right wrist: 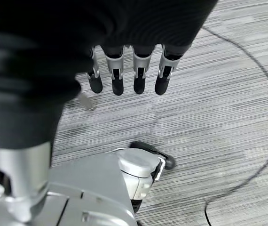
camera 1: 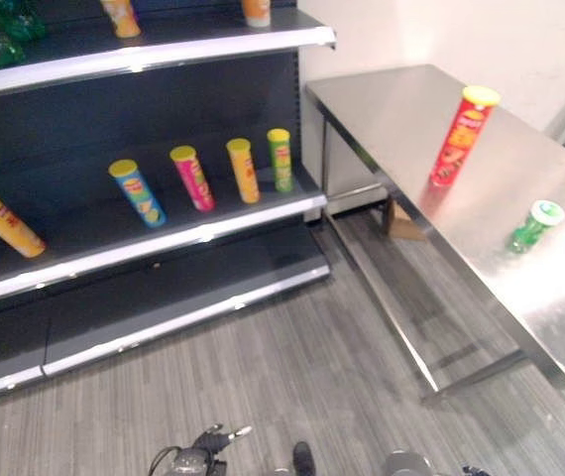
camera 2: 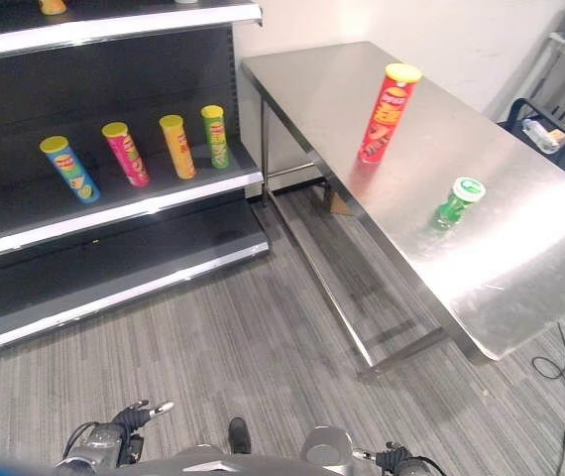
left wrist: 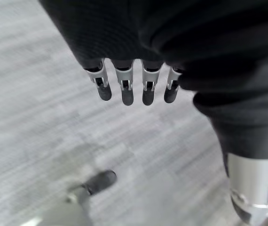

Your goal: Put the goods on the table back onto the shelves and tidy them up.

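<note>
Red can (camera 1: 463,136) stands tall on counter (camera 1: 401,119), green bottle (camera 1: 533,226) near front edge. Both well apart from shelf (camera 1: 164,233). Left hand (left wrist: 129,84) and right hand (right wrist: 124,75) hang empty, fingers straight. Clumsy bump could tip can, roll bottle off.

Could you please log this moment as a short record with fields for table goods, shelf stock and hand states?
table goods: red can upright; green bottle nearer the robot, both on steel table
shelf stock: at least five cans in a row on middle shelf
left hand: open, over floor
right hand: open, over floor
</note>
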Tool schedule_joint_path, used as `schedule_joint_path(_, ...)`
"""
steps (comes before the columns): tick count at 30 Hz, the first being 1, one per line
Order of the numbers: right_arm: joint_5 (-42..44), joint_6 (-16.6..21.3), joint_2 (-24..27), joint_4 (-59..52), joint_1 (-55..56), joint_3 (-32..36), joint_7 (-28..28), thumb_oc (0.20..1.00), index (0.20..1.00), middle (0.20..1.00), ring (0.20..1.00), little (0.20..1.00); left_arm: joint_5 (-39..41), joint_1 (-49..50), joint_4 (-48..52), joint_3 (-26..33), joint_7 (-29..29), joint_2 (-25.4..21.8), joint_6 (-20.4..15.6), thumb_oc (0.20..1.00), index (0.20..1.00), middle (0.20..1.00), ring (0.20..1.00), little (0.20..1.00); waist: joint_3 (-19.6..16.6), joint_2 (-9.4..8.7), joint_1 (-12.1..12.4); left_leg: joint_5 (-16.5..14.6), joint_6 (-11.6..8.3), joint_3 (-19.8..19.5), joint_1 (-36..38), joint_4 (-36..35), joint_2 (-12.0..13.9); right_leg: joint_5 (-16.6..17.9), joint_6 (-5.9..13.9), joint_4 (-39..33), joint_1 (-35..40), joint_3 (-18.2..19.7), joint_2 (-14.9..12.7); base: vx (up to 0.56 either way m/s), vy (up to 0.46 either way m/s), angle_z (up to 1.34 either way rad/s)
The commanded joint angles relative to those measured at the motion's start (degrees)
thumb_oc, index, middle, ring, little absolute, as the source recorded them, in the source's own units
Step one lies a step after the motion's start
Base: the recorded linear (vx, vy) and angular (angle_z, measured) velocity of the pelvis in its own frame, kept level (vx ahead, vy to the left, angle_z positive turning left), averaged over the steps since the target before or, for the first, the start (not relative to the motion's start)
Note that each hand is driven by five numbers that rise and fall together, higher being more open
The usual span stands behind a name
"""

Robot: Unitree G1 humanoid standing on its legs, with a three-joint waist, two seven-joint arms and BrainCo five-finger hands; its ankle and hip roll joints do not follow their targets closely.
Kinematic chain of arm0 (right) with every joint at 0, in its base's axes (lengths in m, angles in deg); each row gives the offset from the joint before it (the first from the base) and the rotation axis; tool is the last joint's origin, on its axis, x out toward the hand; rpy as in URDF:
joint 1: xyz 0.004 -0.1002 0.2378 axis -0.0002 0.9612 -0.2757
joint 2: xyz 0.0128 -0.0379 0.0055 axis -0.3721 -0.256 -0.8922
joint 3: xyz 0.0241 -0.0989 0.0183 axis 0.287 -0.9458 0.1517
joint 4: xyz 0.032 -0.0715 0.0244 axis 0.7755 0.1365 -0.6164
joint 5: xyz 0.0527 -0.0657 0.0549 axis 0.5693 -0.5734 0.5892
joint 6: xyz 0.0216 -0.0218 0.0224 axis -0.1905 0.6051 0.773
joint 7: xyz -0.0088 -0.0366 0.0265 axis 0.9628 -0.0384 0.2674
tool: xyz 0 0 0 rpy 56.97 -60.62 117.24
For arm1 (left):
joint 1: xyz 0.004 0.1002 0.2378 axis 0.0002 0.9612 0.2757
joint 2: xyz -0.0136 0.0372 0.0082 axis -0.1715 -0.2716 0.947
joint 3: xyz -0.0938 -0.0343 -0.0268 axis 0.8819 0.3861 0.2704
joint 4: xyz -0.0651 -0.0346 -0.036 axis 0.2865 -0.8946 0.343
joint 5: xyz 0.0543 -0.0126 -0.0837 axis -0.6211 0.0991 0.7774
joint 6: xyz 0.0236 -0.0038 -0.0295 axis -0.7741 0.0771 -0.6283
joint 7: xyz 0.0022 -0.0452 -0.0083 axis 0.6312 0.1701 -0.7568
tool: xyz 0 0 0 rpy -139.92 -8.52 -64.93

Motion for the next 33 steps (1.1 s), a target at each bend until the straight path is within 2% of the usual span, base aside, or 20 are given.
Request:
schedule_joint_path(1, 2.18, 0.03, 3.11, 0.82, -1.3, 1.16, -1.15, 1.0, 1.0, 1.0, 1.0, 1.0, -0.95, -2.08, 1.99, 0.96, 0.1, -0.05, -1.26, 1.0, 1.0, 1.0, 1.0, 1.0, 1.68, -0.72, -1.77, -2.04, -6.43, 3.4, 1.92, 0.67, 6.67, 11.97, 0.91, -11.94, 0.26, 4.4, 3.7, 0.15, -0.049, -0.04)
schedule_joint_path(5, 2.07, -0.06, 2.92, 1.78, -0.12, 1.21, -1.02, 1.0, 1.0, 1.0, 1.0, 1.0, -1.09, -2.44, 1.98, 0.87, 0.2, 0.44, -1.6, 1.0, 1.0, 1.0, 1.0, 1.0, 1.33, -1.36, -2.05, -1.93, -6.94, 3.54, 2.42, 0.67, 6.7, 12.93, 0.98, -15.77, 2.48, 5.37, 4.15, 0.09, -0.072, 0.11)
schedule_joint_path(10, 0.83, -0.59, 3.31, 3.66, 1.05, 1.39, -0.94, 1.0, 1.0, 1.0, 1.0, 1.0, -2.13, -1.59, 1.26, 0.48, -0.06, 1.49, -1.17, 1.0, 1.0, 1.0, 1.0, 1.0, -0.28, -1.52, -1.84, -1.61, -8.32, 3.18, 3.35, 1.03, 8.26, 12.95, 0.22, -19.66, 7.3, 1.94, 5.0, 0.11, -0.105, 0.25)
schedule_joint_path(16, 4.94, -1.0, 4.75, 8.2, 3.27, 7.77, -1.58, 1.0, 1.0, 1.0, 1.0, 1.0, -1.43, -1.51, 0.69, 1.06, -0.16, 1.36, -1.15, 1.0, 1.0, 1.0, 1.0, 1.0, -0.54, -1.26, -2.64, -1.84, -9.05, 3.81, 4.39, 1.28, 9.09, 11.93, -0.18, -19.64, 9.02, 0.91, 5.38, 0.08, -0.051, 0.05)
schedule_joint_path(19, 8.84, -1.2, 8.6, 13.28, 6.47, 15.12, -1.64, 1.0, 1.0, 1.0, 1.0, 1.0, -1.07, -1.88, 0.6, 1.51, -0.84, 0.58, -1.27, 1.0, 1.0, 1.0, 1.0, 1.0, -0.8, -1.2, -3.57, -1.8, -9.45, 4.12, 4.56, 1.19, 9.44, 11.62, -0.17, -19.4, 9.19, 0.57, 5.58, 0.07, -0.027, 0.01)
schedule_joint_path(20, 8.84, -1.18, 8.63, 13.3, 6.48, 15.15, -1.62, 1.0, 1.0, 1.0, 1.0, 1.0, -1.07, -1.89, 0.6, 1.48, -0.84, 0.61, -1.27, 1.0, 1.0, 1.0, 1.0, 1.0, -0.8, -1.17, -3.55, -1.8, -9.46, 4.12, 4.56, 1.19, 9.44, 11.61, -0.17, -19.39, 9.18, 0.56, 5.59, 0.05, -0.024, 0.03)
schedule_joint_path(21, 10.26, -1.7, 12.1, 16.67, 8.43, 19.61, -1.52, 1.0, 1.0, 1.0, 1.0, 1.0, -1.46, -2.17, 0.37, 1.64, -1.35, 0.06, -1.19, 1.0, 1.0, 1.0, 1.0, 1.0, -0.98, -1.26, -3.96, -1.77, -9.67, 4.26, 4.58, 1.19, 9.66, 11.42, -0.11, -19.21, 9.27, 0.25, 5.6, 0.04, -0.016, 0.02)
schedule_joint_path(22, 10.26, -1.7, 12.1, 16.67, 8.43, 19.61, -1.52, 1.0, 1.0, 1.0, 1.0, 1.0, -1.46, -2.17, 0.37, 1.64, -1.35, 0.07, -1.19, 1.0, 1.0, 1.0, 1.0, 1.0, -0.98, -1.25, -3.96, -1.77, -9.67, 4.26, 4.58, 1.19, 9.66, 11.42, -0.11, -19.21, 9.27, 0.25, 5.61, 0.07, -0.029, 0.02)
schedule_joint_path(23, 11.86, -2.3, 16.35, 19.85, 10.41, 24.67, -1.57, 1.0, 1.0, 1.0, 1.0, 1.0, -2.07, -2.49, -0.07, 1.53, -1.63, -0.36, -1.17, 1.0, 1.0, 1.0, 1.0, 1.0, -1.15, -1.45, -4.38, -1.75, -9.86, 4.18, 4.59, 1.2, 9.76, 11.34, -0.02, -19.11, 9.37, -0.06, 5.6, 0.05, -0.019, 0.03)
schedule_joint_path(25, 12.82, -2.76, 21.87, 22.52, 12.35, 30.3, -1.76, 1.0, 1.0, 1.0, 1.0, 1.0, -3.23, -2.76, -0.62, 1.32, -1.91, -0.49, -1.06, 1.0, 1.0, 1.0, 1.0, 1.0, -1.25, -1.49, -4.61, -2.0, -10.06, 4.11, 4.87, 1.21, 9.87, 11.03, 0.15, -19.15, 9.98, -0.52, 5.63, 0.05, -0.016, 0.03)
schedule_joint_path(28, 13.01, -2.87, 24.04, 23.23, 12.91, 32.34, -1.99, 1.0, 1.0, 1.0, 1.0, 1.0, -3.69, -2.88, -0.76, 1.26, -1.93, -0.47, -1.02, 1.0, 1.0, 1.0, 1.0, 1.0, -1.52, -1.45, -4.67, -1.86, -10.12, 4.08, 4.69, 1.11, 9.92, 11.12, 0.17, -19.25, 9.87, -0.7, 5.62, 0.03, 0.0, 0.11)
schedule_joint_path(29, 18.53, -0.72, 30.92, 17.38, 13.88, 42.18, -5.56, 1.0, 1.0, 1.0, 1.0, 1.0, -3.88, -2.93, -1.08, 2.26, -1.03, 0.1, -0.77, 1.0, 1.0, 1.0, 1.0, 1.0, -1.64, -1.51, -5.73, -2.22, -10.33, 4.37, 5.22, 0.98, 9.97, 10.9, 0.5, -19.35, 10.34, -0.75, 5.77, 0.05, 0.009, 0.03)
schedule_joint_path(30, 18.46, 0.75, 31.35, 11.63, 14.64, 44.05, -7.46, 1.0, 1.0, 1.0, 1.0, 1.0, -3.79, -2.67, -0.91, 2.7, -0.54, 0.41, -0.88, 1.0, 1.0, 1.0, 1.0, 1.0, -1.63, -1.41, -6.03, -2.33, -10.33, 4.5, 5.27, 0.9, 10.0, 10.87, 0.6, -19.36, 10.28, -0.6, 5.81, 0.04, 0.007, -0.09)
schedule_joint_path(31, 18.4, 0.63, 31.21, 11.36, 14.8, 44.23, -7.56, 1.0, 1.0, 1.0, 1.0, 1.0, -3.79, -2.71, -0.9, 2.64, -0.53, 0.41, -0.87, 1.0, 1.0, 1.0, 1.0, 1.0, -1.72, -1.41, -5.96, -2.11, -10.3, 4.51, 5.11, 0.81, 9.98, 11.02, 0.55, -19.37, 10.08, -0.58, 5.8, -0.01, 0.006, -0.05)
schedule_joint_path(32, 17.03, 1.93, 31.65, 3.54, 15.97, 46.09, -9.8, 1.0, 1.0, 1.0, 1.0, 1.0, -3.64, -2.16, -0.65, 3.37, -0.12, 0.73, -0.99, 1.0, 1.0, 1.0, 1.0, 1.0, -1.77, -1.33, -6.34, -2.19, -10.27, 4.74, 5.13, 0.78, 10.02, 10.99, 0.64, -19.32, 9.93, -0.27, 5.83, 0.0, 0.019, -0.03)
schedule_joint_path(33, 12.42, 4.18, 34.12, -14.31, 17.65, 49.47, -14.26, 1.0, 1.0, 1.0, 1.0, 1.0, -3.36, -0.99, 0.08, 4.52, 0.31, 1.24, -1.05, 1.0, 1.0, 1.0, 1.0, 1.0, -1.81, -1.15, -7.14, -2.74, -10.28, 5.29, 5.55, 0.82, 10.13, 10.77, 0.76, -19.23, 9.82, 0.23, 5.84, 0.0, 0.0, 0.0)
